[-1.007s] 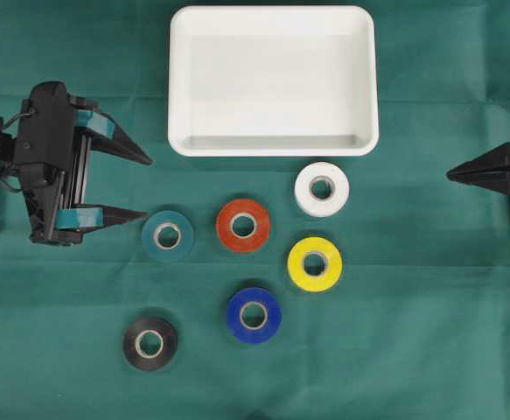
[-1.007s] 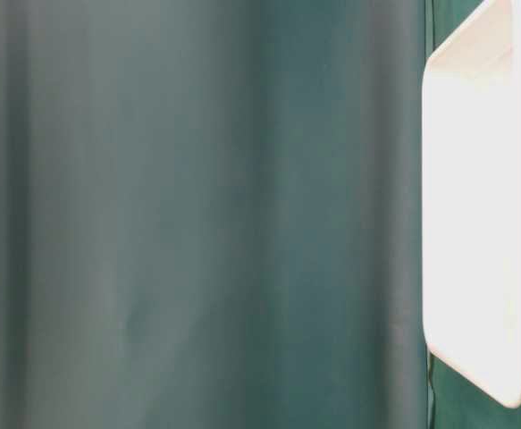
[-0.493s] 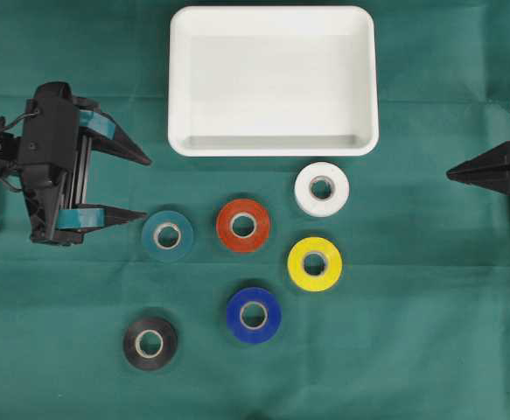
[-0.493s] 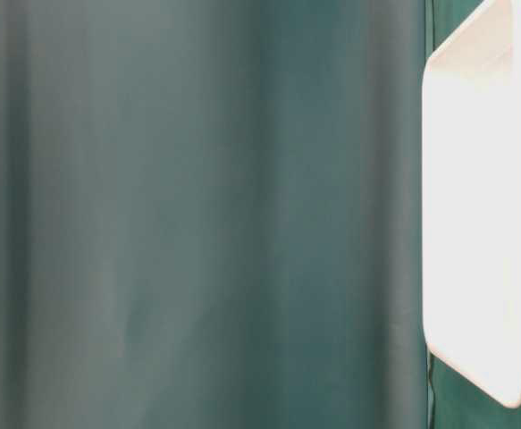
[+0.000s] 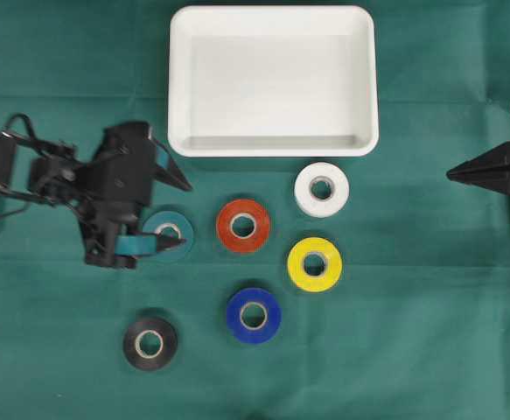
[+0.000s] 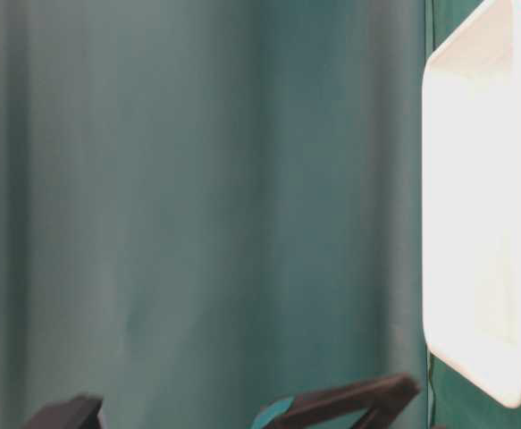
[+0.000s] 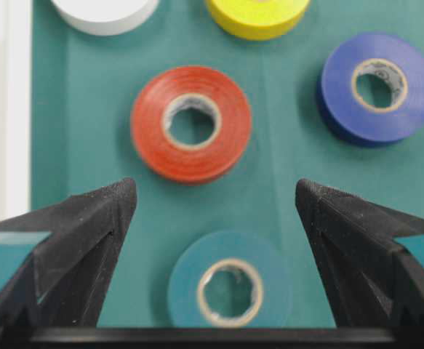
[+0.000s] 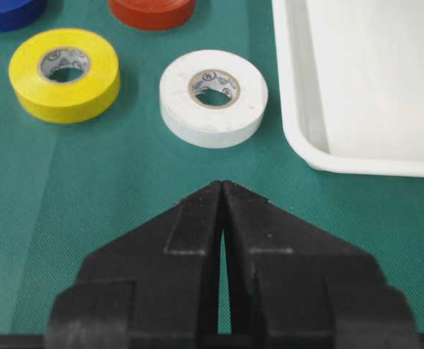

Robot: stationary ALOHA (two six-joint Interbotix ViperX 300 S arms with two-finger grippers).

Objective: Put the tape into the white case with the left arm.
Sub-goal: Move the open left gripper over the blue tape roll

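Several tape rolls lie flat on the green cloth below the white case [image 5: 178, 87], which holds nothing. My left gripper [image 5: 187, 216] is open wide, hovering over the teal tape [image 5: 155, 229]; the lower finger crosses that roll's near edge. In the left wrist view the teal tape [image 7: 190, 287] sits between the spread fingertips [image 7: 117, 200], nearer my palm, untouched, with the red tape [image 7: 150, 134] just beyond. My right gripper [image 5: 454, 174] is shut and holds nothing at the right edge, its tips [image 8: 222, 187] pointing at the white tape [image 8: 179, 102].
Red [image 5: 227, 226], white [image 5: 306, 189], yellow [image 5: 299, 263], blue [image 5: 238, 315] and black [image 5: 135, 343] rolls are spread over the middle and lower cloth. The case's rim [image 8: 292, 109] lies just above the white roll. A green curtain [image 6: 197, 197] fills the table-level view.
My left arm has swung right and slightly down, carrying the open gripper from the left edge to over the teal tape. Its fingers now show in the table-level view. The right arm is still.
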